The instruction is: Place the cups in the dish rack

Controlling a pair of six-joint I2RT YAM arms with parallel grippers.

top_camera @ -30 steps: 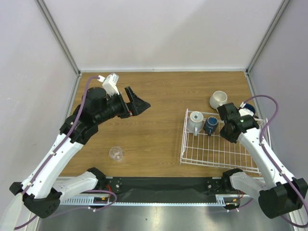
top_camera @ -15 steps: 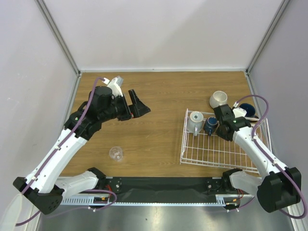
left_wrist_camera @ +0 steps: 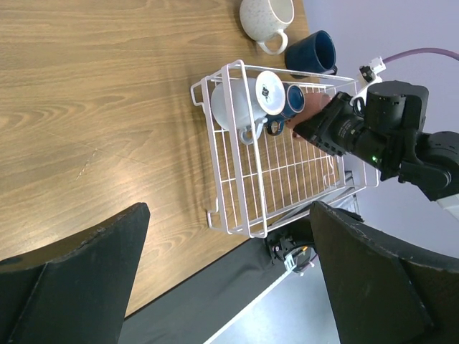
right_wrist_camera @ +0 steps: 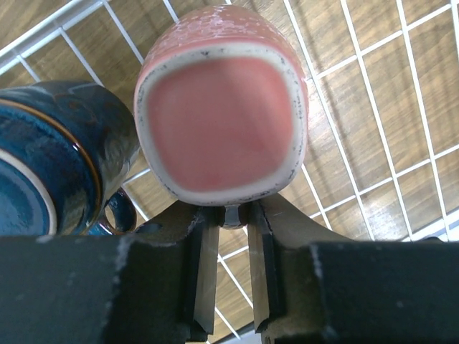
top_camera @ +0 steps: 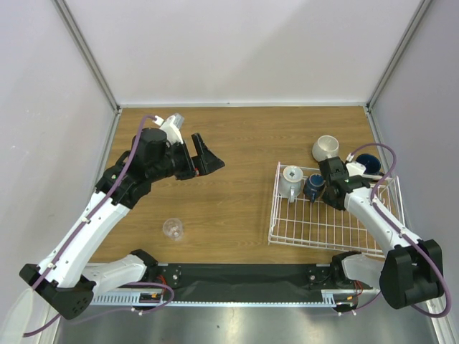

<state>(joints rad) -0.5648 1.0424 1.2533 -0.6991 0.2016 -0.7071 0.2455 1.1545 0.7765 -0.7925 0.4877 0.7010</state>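
Reddish-pink cup (right_wrist_camera: pixel 222 107) is in the dish rack (top_camera: pixel 315 226) at the table's 3 o'clock, dark blue mug (right_wrist_camera: pixel 43 165) just beside at its 9. We see the right gripper (right_wrist_camera: pixel 233 215) pinching its handle. Left gripper (top_camera: pixel 204 152) is spread wide at 10 o'clock, holding nothing.

L tool (left_wrist_camera: pixel 231 208): fingers wide apart. Just ahead on worktop (left_wrist_camera: pixel 107 93) sits dish rack (left_wrist_camera: pixel 215 75). At rack's far end: white mug (left_wrist_camera: pixel 233 104), blue mug (left_wrist_camera: pixel 290 100), then pink cup (left_wrist_camera: pixel 312 109) w/ R tool (left_wrist_camera: pixel 315 129) at it. Beyond rack: cream mug (left_wrist_camera: pixel 265 18), navy mug (left_wrist_camera: pixel 312 51).
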